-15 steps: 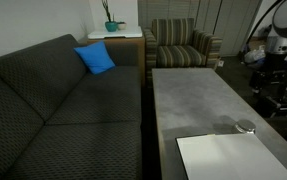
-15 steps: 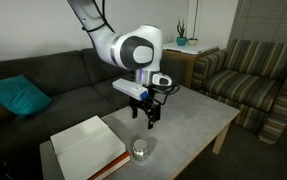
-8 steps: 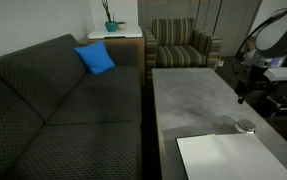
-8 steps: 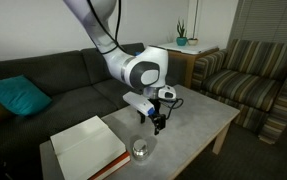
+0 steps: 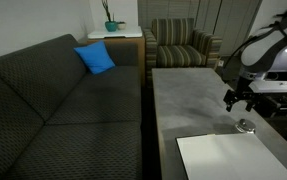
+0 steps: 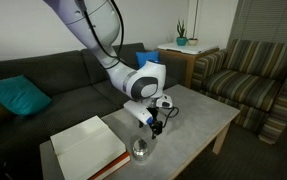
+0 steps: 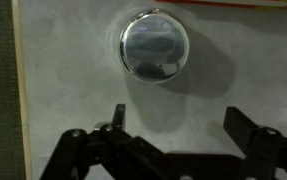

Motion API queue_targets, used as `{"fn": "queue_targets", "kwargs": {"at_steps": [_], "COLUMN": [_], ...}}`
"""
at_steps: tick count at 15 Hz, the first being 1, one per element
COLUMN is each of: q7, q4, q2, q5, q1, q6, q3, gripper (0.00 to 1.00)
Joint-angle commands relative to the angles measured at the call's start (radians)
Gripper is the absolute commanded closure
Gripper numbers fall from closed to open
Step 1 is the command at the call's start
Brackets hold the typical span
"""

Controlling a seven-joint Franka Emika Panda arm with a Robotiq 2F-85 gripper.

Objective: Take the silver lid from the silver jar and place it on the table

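Note:
The silver lid [image 7: 154, 46] sits flat on top of the small silver jar, which stands on the grey stone-like table [image 7: 73, 60]. The jar with its lid shows in both exterior views [image 5: 245, 126] [image 6: 141, 150], next to the white-topped box. My gripper [image 7: 176, 118] is open and empty, with the fingers spread wide, hovering above the table just short of the jar. In both exterior views the gripper [image 5: 236, 99] [image 6: 156, 125] hangs a little above and beside the jar. The jar's inside is hidden by the lid.
A large white-topped rectangular box [image 6: 87, 144] [image 5: 228, 157] lies on the table beside the jar. A dark sofa [image 5: 53, 110] runs along one long side of the table. A striped armchair [image 6: 253, 78] stands past the far end.
The arm has come down and moved toward the jar over the last second. The gripper stays open. The jar and lid have not moved.

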Motion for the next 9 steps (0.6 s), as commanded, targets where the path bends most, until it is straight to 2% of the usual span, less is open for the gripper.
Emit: {"fn": "queue_targets", "kwargs": {"at_steps": [1, 5, 6, 9], "q7": [0.001, 0.007, 0.012, 0.037], "q4": [0.101, 0.137, 0.095, 0.103], "q2": [0.077, 0.115, 0.088, 0.094], "q5": [0.010, 0.011, 0.012, 0.012], "q1": [-0.006, -0.003, 0.000, 0.004], "q6": [-0.063, -0.078, -0.068, -0.080], "q3": [0.014, 0.017, 0.012, 0.002], "gripper": [0.00, 0.00, 0.00, 0.00]}}
